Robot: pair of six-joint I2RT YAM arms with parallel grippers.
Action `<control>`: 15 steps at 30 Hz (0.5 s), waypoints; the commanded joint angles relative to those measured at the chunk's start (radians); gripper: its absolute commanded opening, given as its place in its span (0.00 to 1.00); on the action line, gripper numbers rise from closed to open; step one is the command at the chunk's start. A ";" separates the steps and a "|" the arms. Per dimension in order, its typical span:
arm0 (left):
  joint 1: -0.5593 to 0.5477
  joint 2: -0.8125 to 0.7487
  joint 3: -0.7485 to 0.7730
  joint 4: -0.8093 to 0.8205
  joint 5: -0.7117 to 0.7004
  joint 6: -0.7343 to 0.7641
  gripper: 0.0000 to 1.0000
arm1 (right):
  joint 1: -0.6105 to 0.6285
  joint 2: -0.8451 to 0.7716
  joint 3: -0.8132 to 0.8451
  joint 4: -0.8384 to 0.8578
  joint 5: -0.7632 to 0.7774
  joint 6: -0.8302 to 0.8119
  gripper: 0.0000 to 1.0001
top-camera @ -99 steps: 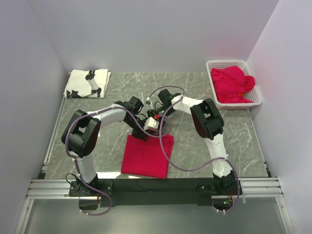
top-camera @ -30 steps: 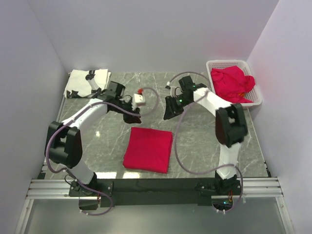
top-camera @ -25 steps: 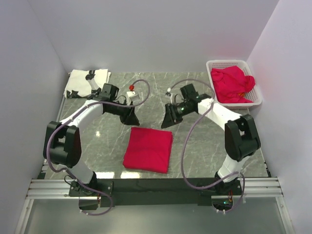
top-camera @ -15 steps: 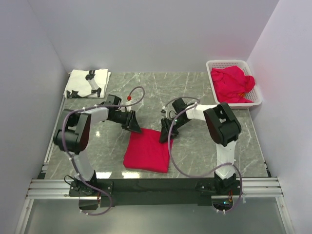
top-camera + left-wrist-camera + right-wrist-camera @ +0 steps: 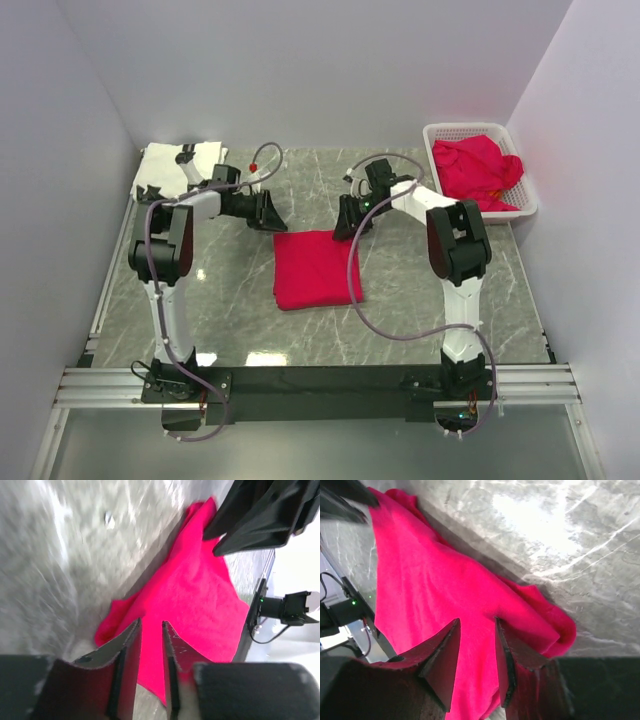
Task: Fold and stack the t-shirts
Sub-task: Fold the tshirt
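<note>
Top external view: my left gripper [image 5: 272, 216] and my right gripper [image 5: 343, 228] meet the far edge of the folded red t-shirt [image 5: 315, 268], one at each far corner. Wrist cameras show both pairs of jaws drawn narrow, red cloth pinched between the fingers and bunched at the corners. The shirt lies flat on the grey marble-patterned table [image 5: 450, 290], about midway between my arms. A folded white t-shirt with a black print [image 5: 155, 170] sits at the far left corner. A white lattice basket [image 5: 470, 128] at far right holds crumpled red t-shirts [image 5: 480, 170]. Plain pale walls [image 5: 300, 70] enclose the table on three sides.
</note>
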 commanded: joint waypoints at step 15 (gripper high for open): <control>-0.215 -0.546 -0.588 0.486 0.088 -0.520 0.32 | 0.174 -0.474 -0.564 0.326 -0.262 0.221 0.47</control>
